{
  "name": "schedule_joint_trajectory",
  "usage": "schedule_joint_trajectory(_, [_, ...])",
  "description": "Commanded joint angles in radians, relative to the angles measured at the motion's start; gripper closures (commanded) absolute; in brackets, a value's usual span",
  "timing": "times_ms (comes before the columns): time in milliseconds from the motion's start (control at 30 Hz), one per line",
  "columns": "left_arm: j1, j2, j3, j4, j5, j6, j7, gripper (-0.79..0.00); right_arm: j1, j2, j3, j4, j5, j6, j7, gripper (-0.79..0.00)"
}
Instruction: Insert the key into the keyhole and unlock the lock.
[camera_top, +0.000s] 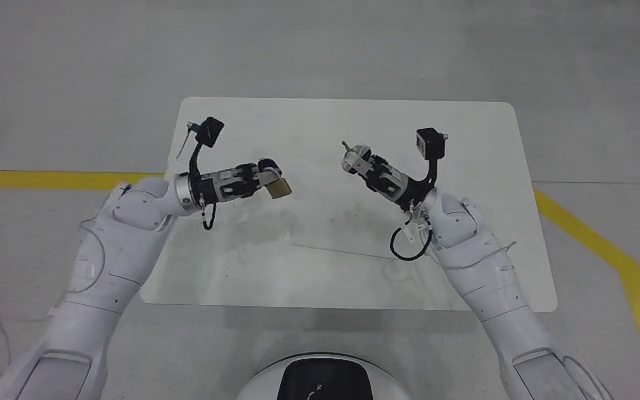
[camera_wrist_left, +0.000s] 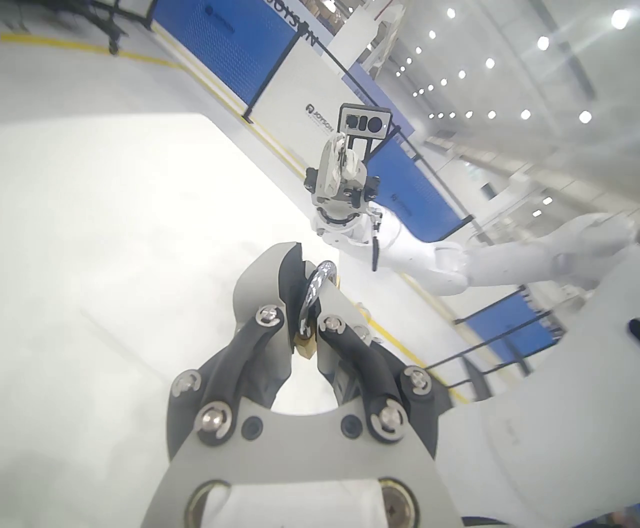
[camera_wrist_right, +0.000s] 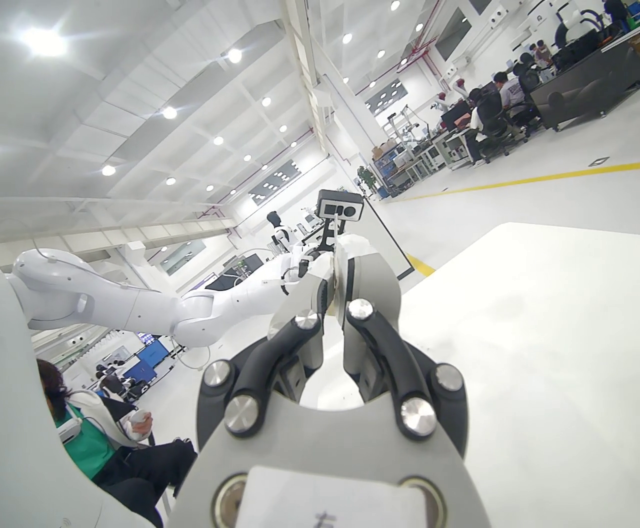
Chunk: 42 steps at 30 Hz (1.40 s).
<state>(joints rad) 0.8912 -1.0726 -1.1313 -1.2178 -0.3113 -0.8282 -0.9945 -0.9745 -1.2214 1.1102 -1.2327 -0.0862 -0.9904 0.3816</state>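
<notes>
A brass padlock (camera_top: 281, 187) with a silver shackle (camera_wrist_left: 314, 287) is held above the white table (camera_top: 450, 250), and my left gripper (camera_top: 268, 178) is shut on it. In the left wrist view the shackle and the brass body (camera_wrist_left: 305, 348) sit clamped between the fingers of the left gripper (camera_wrist_left: 310, 272). My right gripper (camera_top: 357, 162) hangs over the table's middle, facing the padlock across a gap. It is shut on a small silver key (camera_top: 347, 148), seen edge-on between the pads (camera_wrist_right: 336, 272). The two grippers point toward each other and are apart.
The white tabletop below both arms is bare, with its far edge (camera_top: 350, 99) and near edge (camera_top: 350, 305) in the top view. A yellow floor line (camera_top: 60, 179) runs past the table on both sides.
</notes>
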Motion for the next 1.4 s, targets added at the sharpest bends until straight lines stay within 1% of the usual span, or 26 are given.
schedule_joint_trajectory(0, [0.0, 0.0, -0.001, 0.001, -0.014, -0.015, 0.021, 0.0, -0.003, 0.001, 0.002, -0.004, -0.002, 0.003, 0.0, 0.0])
schedule_joint_trajectory(200, [0.0, 0.0, -0.001, 0.001, -0.014, -0.015, 0.021, 0.0, -0.003, 0.001, 0.002, -0.004, -0.002, 0.003, 0.0, 0.0])
schedule_joint_trajectory(233, [0.011, -0.002, 0.006, -0.006, -0.035, 0.006, 0.03, 0.0, -0.003, 0.001, 0.002, -0.004, -0.002, 0.003, 0.0, 0.0])
schedule_joint_trajectory(267, [0.032, -0.006, 0.025, -0.022, -0.126, 0.08, 0.026, 0.0, -0.003, 0.001, 0.002, -0.004, -0.002, 0.003, 0.0, 0.0])
schedule_joint_trajectory(300, [0.036, -0.008, 0.03, -0.019, -0.22, 0.171, 0.009, 0.0, -0.003, 0.001, 0.002, -0.004, -0.002, 0.003, 0.0, 0.0])
schedule_joint_trajectory(333, [0.03, -0.009, 0.031, 0.002, -0.288, 0.26, -0.018, 0.0, -0.006, 0.001, 0.003, -0.011, -0.007, 0.012, -0.003, 0.0])
schedule_joint_trajectory(367, [0.021, -0.011, 0.039, 0.042, -0.364, 0.399, -0.04, 0.0, -0.012, 0.002, 0.008, -0.023, -0.024, 0.026, -0.008, 0.0])
schedule_joint_trajectory(400, [0.005, -0.016, 0.045, 0.078, -0.458, 0.564, -0.052, 0.0, -0.018, 0.003, 0.016, -0.035, -0.045, 0.037, -0.017, 0.0])
schedule_joint_trajectory(433, [-0.015, -0.021, 0.052, 0.102, -0.533, 0.7, -0.069, 0.0, -0.025, 0.005, 0.027, -0.043, -0.071, 0.053, -0.028, 0.0])
schedule_joint_trajectory(467, [-0.041, -0.022, 0.067, 0.127, -0.524, 0.791, -0.082, 0.0, -0.032, 0.006, 0.037, -0.052, -0.095, 0.069, -0.041, 0.0])
schedule_joint_trajectory(533, [-0.082, -0.026, 0.091, 0.159, -0.468, 0.858, -0.067, 0.0, -0.048, 0.009, 0.054, -0.066, -0.123, 0.087, -0.058, 0.0])
schedule_joint_trajectory(633, [-0.118, -0.039, 0.124, 0.193, -0.458, 0.9, -0.069, 0.0, -0.071, 0.015, 0.073, -0.087, -0.147, 0.108, -0.053, 0.0])
schedule_joint_trajectory(767, [-0.163, -0.062, 0.171, 0.246, -0.502, 0.984, -0.144, 0.0, -0.1, 0.024, 0.101, -0.129, -0.211, 0.152, -0.05, 0.0])
schedule_joint_trajectory(800, [-0.177, -0.068, 0.181, 0.259, -0.507, 0.992, -0.153, 0.0, -0.108, 0.026, 0.109, -0.141, -0.232, 0.165, -0.054, 0.0])
schedule_joint_trajectory(933, [-0.213, -0.09, 0.221, 0.304, -0.501, 0.989, -0.18, 0.0, -0.135, 0.031, 0.13, -0.201, -0.353, 0.23, -0.074, 0.0])
schedule_joint_trajectory(1067, [-0.229, -0.106, 0.234, 0.346, -0.527, 0.978, -0.205, 0.0, -0.157, 0.033, 0.136, -0.254, -0.434, 0.28, -0.095, 0.0])
schedule_joint_trajectory(1133, [-0.229, -0.111, 0.23, 0.366, -0.562, 0.983, -0.223, 0.0, -0.162, 0.033, 0.133, -0.272, -0.442, 0.292, -0.1, 0.0])
schedule_joint_trajectory(1167, [-0.228, -0.113, 0.228, 0.37, -0.575, 0.991, -0.229, 0.0, -0.164, 0.032, 0.125, -0.276, -0.416, 0.281, -0.105, 0.0])
schedule_joint_trajectory(1367, [-0.228, -0.113, 0.228, 0.37, -0.575, 0.991, -0.229, 0.0, -0.164, 0.031, 0.12, -0.274, -0.398, 0.27, -0.105, 0.0])
